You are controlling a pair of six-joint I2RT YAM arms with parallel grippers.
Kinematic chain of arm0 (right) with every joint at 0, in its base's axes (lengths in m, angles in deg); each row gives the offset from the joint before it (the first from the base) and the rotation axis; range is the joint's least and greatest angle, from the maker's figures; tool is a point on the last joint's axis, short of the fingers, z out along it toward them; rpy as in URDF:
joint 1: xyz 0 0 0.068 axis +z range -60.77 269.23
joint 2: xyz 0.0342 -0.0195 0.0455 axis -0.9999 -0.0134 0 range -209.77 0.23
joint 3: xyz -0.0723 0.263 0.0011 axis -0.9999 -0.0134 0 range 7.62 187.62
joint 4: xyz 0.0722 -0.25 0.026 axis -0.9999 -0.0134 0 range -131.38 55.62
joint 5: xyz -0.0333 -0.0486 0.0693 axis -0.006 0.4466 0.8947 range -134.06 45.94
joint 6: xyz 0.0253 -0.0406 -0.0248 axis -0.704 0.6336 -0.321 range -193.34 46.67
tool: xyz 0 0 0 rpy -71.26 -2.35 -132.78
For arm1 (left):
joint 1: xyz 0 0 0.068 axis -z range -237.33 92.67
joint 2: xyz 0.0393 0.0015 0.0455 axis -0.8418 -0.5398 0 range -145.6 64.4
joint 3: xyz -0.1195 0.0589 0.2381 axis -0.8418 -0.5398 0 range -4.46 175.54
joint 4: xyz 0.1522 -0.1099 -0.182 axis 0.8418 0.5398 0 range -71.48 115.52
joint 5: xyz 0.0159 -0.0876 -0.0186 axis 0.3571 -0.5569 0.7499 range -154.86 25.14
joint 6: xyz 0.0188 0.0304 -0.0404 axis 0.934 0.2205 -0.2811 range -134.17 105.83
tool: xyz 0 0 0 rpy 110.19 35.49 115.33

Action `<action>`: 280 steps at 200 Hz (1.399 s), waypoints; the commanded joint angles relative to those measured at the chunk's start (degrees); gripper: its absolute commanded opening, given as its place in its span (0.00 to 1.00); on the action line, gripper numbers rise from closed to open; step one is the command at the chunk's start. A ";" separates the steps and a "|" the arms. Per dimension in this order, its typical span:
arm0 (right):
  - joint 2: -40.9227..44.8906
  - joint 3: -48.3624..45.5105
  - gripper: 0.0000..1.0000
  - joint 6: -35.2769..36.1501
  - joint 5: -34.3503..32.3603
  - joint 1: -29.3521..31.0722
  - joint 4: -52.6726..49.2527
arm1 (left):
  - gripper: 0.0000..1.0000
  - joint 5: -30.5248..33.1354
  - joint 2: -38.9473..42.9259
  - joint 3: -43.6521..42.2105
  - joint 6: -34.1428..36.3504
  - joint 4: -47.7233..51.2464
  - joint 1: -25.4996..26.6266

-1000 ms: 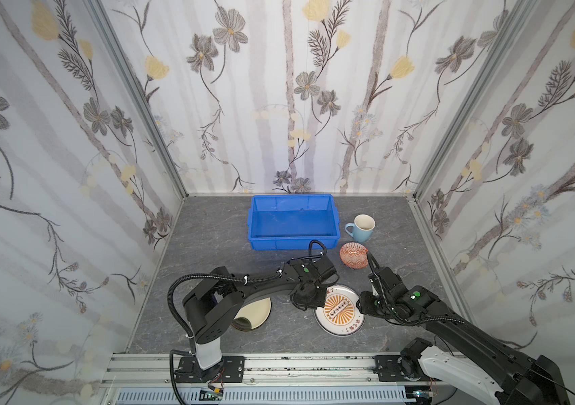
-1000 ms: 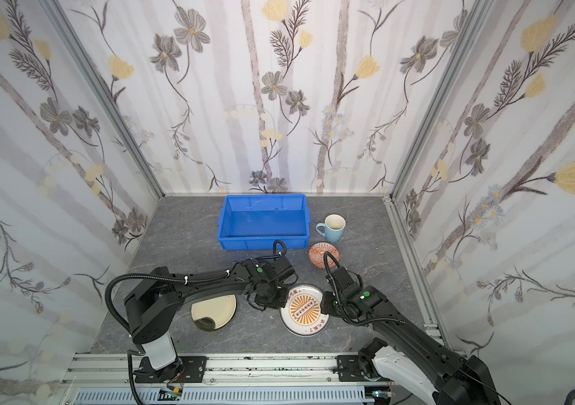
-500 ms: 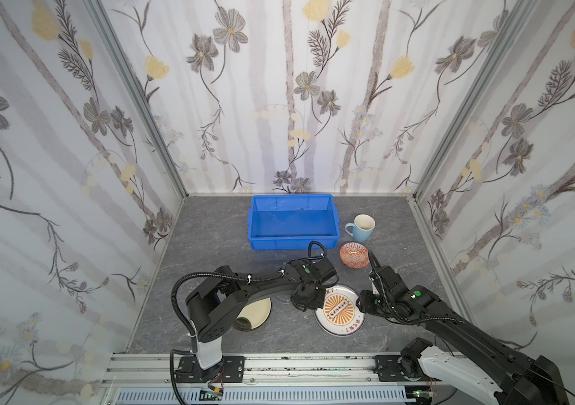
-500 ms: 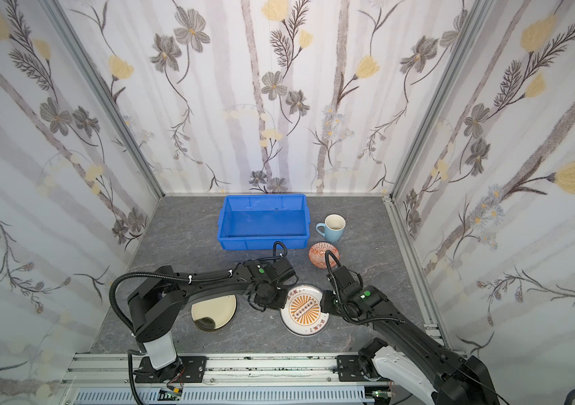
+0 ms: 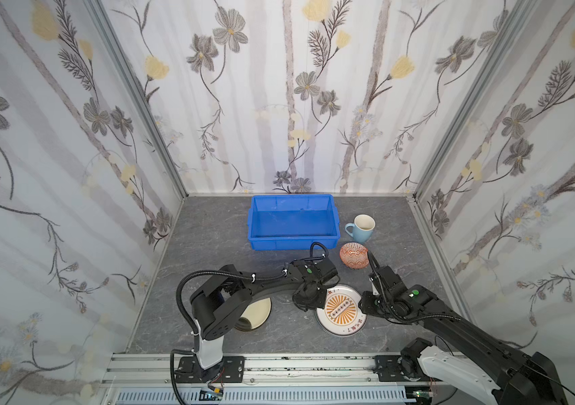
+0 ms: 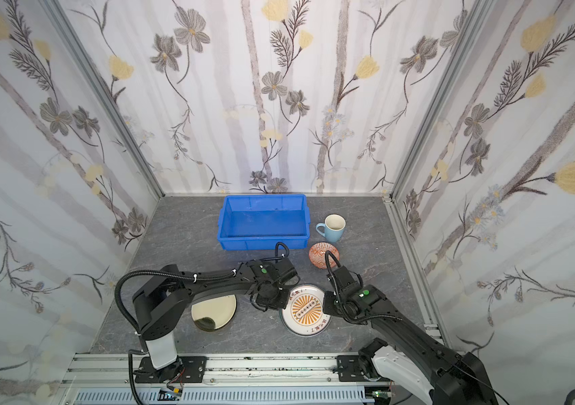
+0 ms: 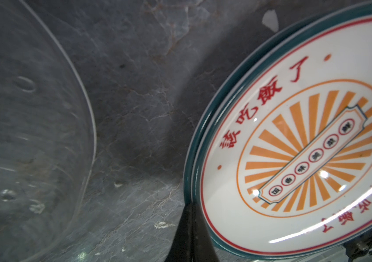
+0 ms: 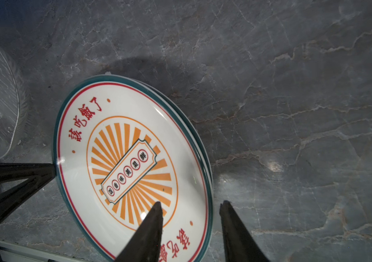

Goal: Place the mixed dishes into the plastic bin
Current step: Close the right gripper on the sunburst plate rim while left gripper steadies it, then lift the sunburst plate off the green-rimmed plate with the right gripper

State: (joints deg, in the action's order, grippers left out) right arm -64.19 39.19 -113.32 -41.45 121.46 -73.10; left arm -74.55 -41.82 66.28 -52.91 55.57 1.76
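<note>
Near the tabletop's front edge, right of centre, the sunburst plate point(image 5: 341, 310) is sitting face up. The left gripper point(image 7: 190, 209) is pressing its fully closed fingertips against the plate's left rim, gripping nothing. The right gripper point(image 8: 190, 205) is straddling the opposite rim with its jaws partly apart, one finger over the plate's face and one outside it, not clamping. The blue bin point(image 5: 293, 242) is sitting at the back edge, with the mug point(image 5: 361, 228) and bowl point(image 5: 353, 256) standing just beside its right end.
</note>
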 commanded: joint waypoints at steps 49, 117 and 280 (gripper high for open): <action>-0.97 -0.35 0.42 0.88 0.53 -0.40 1.81 | 0.00 0.29 -1.66 1.18 0.33 0.89 -0.03; -1.95 -0.63 0.31 1.75 2.37 -0.64 3.63 | 0.00 0.55 -2.25 2.02 0.25 1.57 -0.03; -1.53 1.50 0.06 3.47 3.01 -1.38 3.65 | 0.04 1.41 -3.78 5.96 0.51 3.17 -0.19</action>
State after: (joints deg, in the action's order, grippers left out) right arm -65.44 39.74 -110.37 -36.31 120.34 -68.03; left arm -74.05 -45.58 71.24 -53.11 58.61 1.83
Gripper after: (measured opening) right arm 0.109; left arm 0.050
